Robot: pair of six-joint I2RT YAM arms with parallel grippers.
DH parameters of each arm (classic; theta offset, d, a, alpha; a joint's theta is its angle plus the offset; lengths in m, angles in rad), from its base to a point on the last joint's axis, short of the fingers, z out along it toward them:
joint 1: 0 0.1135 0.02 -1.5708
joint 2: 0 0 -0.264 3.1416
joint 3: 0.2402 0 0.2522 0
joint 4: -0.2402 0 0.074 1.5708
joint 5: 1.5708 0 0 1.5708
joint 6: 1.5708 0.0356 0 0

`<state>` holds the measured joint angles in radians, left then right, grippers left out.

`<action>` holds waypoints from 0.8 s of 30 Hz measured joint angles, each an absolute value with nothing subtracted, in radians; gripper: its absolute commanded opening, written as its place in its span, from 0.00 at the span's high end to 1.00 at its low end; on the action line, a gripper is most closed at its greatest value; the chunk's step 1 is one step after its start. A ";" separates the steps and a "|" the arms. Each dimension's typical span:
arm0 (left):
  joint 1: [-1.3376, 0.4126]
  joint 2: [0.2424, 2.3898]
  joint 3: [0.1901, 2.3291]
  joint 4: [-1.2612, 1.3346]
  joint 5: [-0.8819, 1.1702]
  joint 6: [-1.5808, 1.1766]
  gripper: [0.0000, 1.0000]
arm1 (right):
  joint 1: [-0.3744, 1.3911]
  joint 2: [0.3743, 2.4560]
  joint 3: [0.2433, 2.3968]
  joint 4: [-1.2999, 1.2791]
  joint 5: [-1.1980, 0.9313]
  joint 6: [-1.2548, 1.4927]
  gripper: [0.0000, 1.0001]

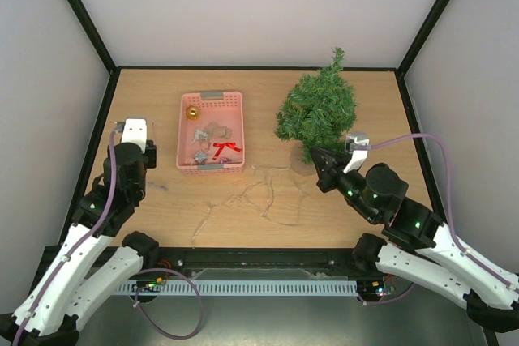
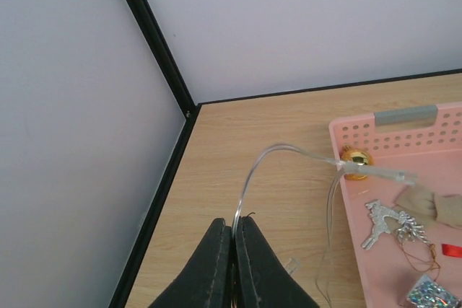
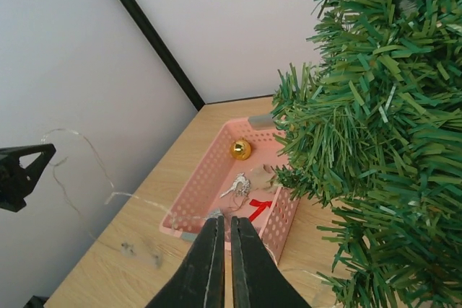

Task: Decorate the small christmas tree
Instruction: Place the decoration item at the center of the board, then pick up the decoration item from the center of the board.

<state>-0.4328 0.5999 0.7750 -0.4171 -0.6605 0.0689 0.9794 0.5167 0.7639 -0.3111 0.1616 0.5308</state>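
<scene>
listing, item one: small christmas tree (image 1: pixel 318 111), a miniature artificial fir of bushy dark green needles, upright at the far right of the pale wooden tabletop (image 1: pixel 162 95), bare of ornaments so far as shows.

item two: thin clear wire light string (image 2: pixel 249 178), one end pinched between the left fingers (image 2: pixel 209 265). these are closed tight on it and held up, presumably to lift the strand for draping. the rest trails loose over the tabletop toward the tree.

item three: right fingers (image 3: pixel 206 265), pressed together just beside the tree's foot on its near side. whether a strand is caught between them cannot be told.

item four: pink perforated plastic basket (image 1: pixel 183 131), left of the tree, keeping a gold bauble (image 1: pixel 193 112), a red bow (image 1: pixel 226 149) and silver pieces in reserve.

the tree stands well apart from the left fingers, beyond the basket.
</scene>
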 measured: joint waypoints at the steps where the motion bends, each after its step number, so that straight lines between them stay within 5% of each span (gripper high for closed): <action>1: -0.432 0.601 0.775 -0.418 -0.654 0.067 0.94 | 0.979 0.519 0.763 -0.311 0.160 0.531 0.92; 7: -0.432 0.596 0.754 -0.410 -0.628 0.049 0.78 | 0.979 0.587 0.762 -0.311 0.121 0.568 0.85; 22: -0.431 0.579 0.777 -0.418 -0.608 0.011 0.01 | 0.983 0.883 0.756 -0.209 -0.186 0.491 0.68; 24: -0.431 0.571 0.819 -0.418 -0.597 -0.001 0.01 | 0.998 0.916 0.760 -0.187 -0.216 0.410 0.67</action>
<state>-0.4313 0.5713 0.8192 -0.4183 -0.5968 -0.0006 0.9981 0.9161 0.7601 -0.1871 -0.2161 0.4099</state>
